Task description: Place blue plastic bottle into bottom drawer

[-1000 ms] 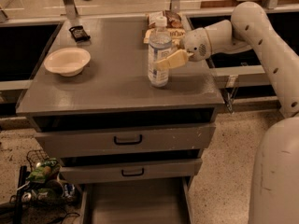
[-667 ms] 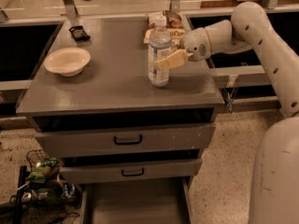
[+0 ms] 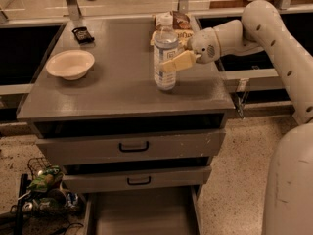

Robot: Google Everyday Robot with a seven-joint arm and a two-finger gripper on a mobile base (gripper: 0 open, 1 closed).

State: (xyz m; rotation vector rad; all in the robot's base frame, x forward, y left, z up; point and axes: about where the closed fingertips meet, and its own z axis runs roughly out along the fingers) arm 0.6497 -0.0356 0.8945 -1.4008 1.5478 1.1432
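The blue plastic bottle [image 3: 165, 58] stands upright on the grey cabinet top [image 3: 117, 89], right of middle. It is clear and ribbed with a white cap and a pale label. My gripper [image 3: 168, 64] reaches in from the right, its tan fingers [image 3: 179, 61] closed around the bottle's middle. The bottom drawer [image 3: 142, 214] is pulled out below the cabinet, its flat grey floor bare. The two upper drawers with black bar handles [image 3: 133, 146] are only slightly ajar.
A white bowl [image 3: 70, 64] sits on the cabinet top at left. A small black object [image 3: 82, 34] lies at the back left. Snack packets [image 3: 177, 25] lie behind the bottle. A wire basket of items [image 3: 46, 190] stands on the floor at left.
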